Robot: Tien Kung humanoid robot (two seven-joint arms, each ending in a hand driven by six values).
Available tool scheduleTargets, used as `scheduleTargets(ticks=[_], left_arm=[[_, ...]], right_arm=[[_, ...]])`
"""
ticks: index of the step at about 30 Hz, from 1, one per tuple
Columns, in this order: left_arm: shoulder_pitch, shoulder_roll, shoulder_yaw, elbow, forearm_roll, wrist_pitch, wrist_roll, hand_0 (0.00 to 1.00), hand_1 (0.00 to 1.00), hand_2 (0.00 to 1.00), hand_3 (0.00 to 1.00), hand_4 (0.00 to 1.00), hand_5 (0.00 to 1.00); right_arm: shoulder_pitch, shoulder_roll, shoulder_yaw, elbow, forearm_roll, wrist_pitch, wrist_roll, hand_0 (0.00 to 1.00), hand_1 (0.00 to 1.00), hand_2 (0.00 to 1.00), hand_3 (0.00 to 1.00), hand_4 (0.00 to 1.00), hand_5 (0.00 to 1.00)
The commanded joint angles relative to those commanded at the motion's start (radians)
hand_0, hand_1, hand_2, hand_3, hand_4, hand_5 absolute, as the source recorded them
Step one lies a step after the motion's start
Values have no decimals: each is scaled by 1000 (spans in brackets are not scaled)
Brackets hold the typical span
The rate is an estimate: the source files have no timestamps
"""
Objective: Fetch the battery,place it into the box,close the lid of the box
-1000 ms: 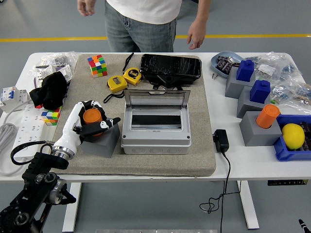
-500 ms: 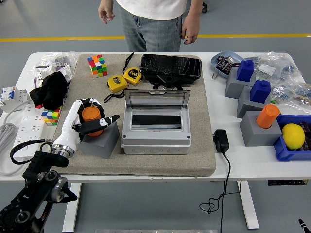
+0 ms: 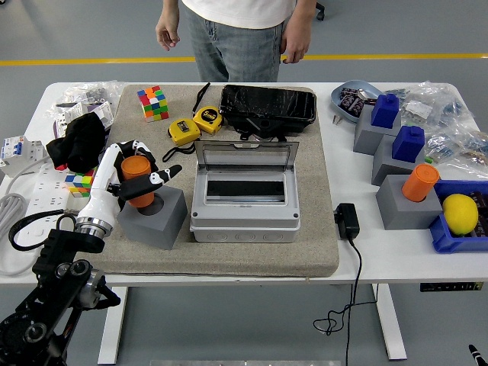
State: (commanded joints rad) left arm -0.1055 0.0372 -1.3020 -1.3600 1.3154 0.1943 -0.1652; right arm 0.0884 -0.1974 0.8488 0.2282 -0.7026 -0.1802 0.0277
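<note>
Lift straight up, clear of the grey holder (image 3: 152, 217), before swinging right toward the open box (image 3: 244, 200); keep the cylinder upright and the grip even so nothing slips. Left hand (image 3: 130, 179) fingers (image 3: 164, 174) curled around the orange battery (image 3: 138, 180), holding it near the surface's left edge, its base apparently at the holder's socket. Short, smooth orange cylinder with a paler top rim. Lid (image 3: 245, 157) stands upright, waiting.
</note>
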Motion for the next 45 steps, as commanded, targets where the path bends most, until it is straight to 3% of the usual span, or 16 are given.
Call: scheduleTargets(ticks=[10,11,13,16,17,22,23,33,45], left_arm=[[-26,16,40,-86,35,128,-36,37,2,43,9,961,61],[-25,18,48,-98,47,137,-36,37,2,28,2,892,155],[-26,30,87,-142,105,159,-29,37,2,28,2,892,155],[-33,60,163,-199,199,166,-18,37,2,28,2,892,155],[-36,68,188,-212,230,165,-16,39,2,13,2,866,332],[-63,102,316,-260,374,148,-9,39,2,13,2,866,332],[-74,107,342,-262,398,145,-9,40,2,6,2,873,433],[-191,126,534,-184,565,157,-22,40,2,5,2,870,461],[-316,95,687,24,547,207,-66,42,2,2,2,874,494]], right_arm=[[4,-2,3,-1,-1,-1,0,672,588,602,653,998,998],[4,-1,4,-1,-1,-1,0,673,588,602,653,998,998],[5,-2,4,-1,-2,-1,-1,673,588,602,653,998,998],[6,-2,6,-1,-3,-2,-1,673,588,602,653,998,998],[6,-2,6,-2,-3,-2,-1,673,588,601,653,998,998],[9,-4,7,-1,-4,-1,-2,673,588,601,653,998,998],[10,-5,6,-1,-4,-1,-3,672,588,602,653,998,998],[15,-7,-2,-2,-1,-1,-5,673,588,602,653,998,998],[18,-9,-20,-2,5,0,-8,673,588,601,653,998,998]])
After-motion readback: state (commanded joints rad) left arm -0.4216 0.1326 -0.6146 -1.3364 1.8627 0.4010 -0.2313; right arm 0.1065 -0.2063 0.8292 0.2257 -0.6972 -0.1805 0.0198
